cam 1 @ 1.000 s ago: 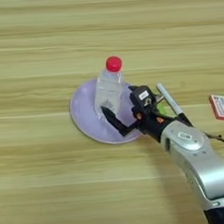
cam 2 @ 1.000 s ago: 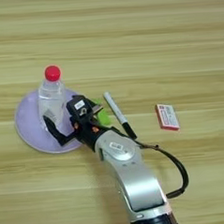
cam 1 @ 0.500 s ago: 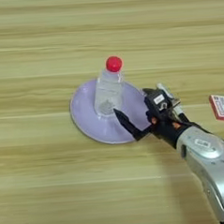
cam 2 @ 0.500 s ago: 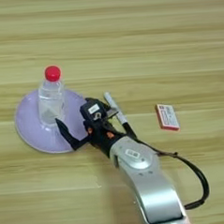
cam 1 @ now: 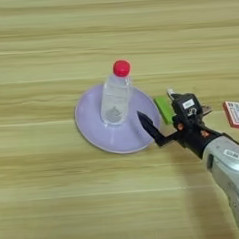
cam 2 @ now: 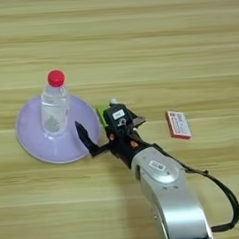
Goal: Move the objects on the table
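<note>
A clear red-capped bottle (cam 1: pixel 116 94) stands upright on a round lavender plate (cam 1: pixel 91 118) near the table's middle. To the right of the plate lies a small green block (cam 1: pixel 164 108). My right gripper (cam 1: pixel 174 114) hovers over the block, open, with nothing held. One black finger (cam 1: pixel 148 128) reaches over the plate's right rim, short of the bottle. The other finger (cam 2: pixel 136 121) is mostly hidden. Only the white end of the marker (cam 1: pixel 169 92) shows behind the gripper; the rest is hidden. The light wooden table (cam 1: pixel 56 195) fills the view.
A small red and white card (cam 2: pixel 178 124) lies flat to the right of the gripper. My silver forearm (cam 2: pixel 166 189) comes in from the bottom edge, with a black cable (cam 2: pixel 232 205) looping on its right.
The gripper was at the bottle on the plate and has drawn back to the right, off the bottle. The bottle stays upright on the plate.
</note>
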Controlling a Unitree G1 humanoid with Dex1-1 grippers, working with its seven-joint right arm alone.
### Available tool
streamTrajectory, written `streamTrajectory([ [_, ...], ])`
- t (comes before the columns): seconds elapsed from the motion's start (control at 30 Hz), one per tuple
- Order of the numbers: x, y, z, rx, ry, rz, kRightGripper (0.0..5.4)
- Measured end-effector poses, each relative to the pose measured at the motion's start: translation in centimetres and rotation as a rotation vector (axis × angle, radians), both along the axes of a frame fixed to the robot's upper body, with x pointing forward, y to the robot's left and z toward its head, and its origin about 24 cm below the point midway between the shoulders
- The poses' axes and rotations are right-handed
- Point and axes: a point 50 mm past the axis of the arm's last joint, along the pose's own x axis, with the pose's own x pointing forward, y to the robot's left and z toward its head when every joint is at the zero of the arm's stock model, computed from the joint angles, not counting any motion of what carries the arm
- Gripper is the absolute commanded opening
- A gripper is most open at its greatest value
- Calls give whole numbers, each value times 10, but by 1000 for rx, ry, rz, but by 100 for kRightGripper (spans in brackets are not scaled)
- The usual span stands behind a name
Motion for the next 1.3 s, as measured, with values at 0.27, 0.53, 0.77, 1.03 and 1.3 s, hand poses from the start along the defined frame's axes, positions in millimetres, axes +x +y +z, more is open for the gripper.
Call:
streamTrajectory([
  [0.27, -5, -21, -4, -22, 23, -90, 539],
  [0.53, -7, -42, -18, -32, 79, -195, 539],
  [0.77, -8, -55, -25, -35, 100, -255, 539],
  [1.03, -10, -62, -39, -29, 146, -280, 539],
  [1.3, -8, -62, -47, 2, 165, -280, 539],
])
